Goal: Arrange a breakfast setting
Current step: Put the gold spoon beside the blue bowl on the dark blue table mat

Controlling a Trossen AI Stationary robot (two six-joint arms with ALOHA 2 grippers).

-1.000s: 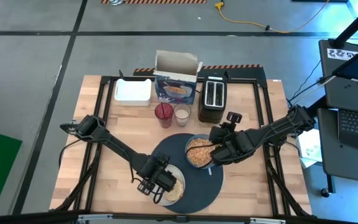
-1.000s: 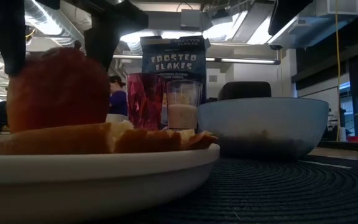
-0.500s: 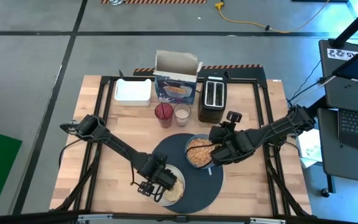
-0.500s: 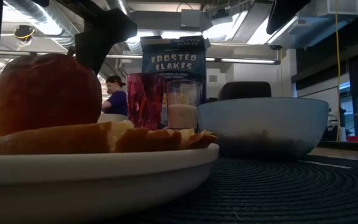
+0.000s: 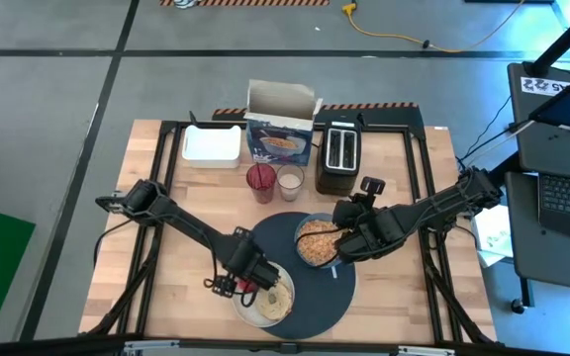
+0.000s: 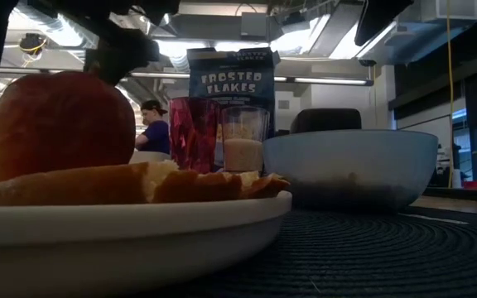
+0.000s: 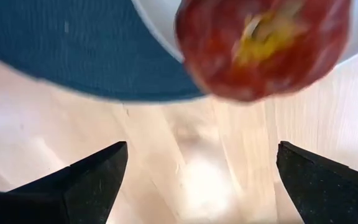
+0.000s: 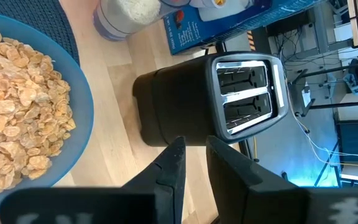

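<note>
One red apple (image 7: 263, 46) (on one white plate (image 5: 250, 306)) sits beyond the spread-fingered left gripper (image 7: 201, 180).

Red apple (image 6: 60, 124) and toasted round (image 6: 139, 184) on white plate (image 6: 139, 236); cereal-filled light-blue bowl (image 5: 316, 240) alongside.

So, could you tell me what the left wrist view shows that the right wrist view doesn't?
Only the left wrist view shows the red apple on the white plate, with the left gripper open and clear of it. Only the right wrist view shows the toaster, the cereal flakes in the blue bowl, and the right gripper nearly closed. Both show the dark placemat and wooden table.
</note>
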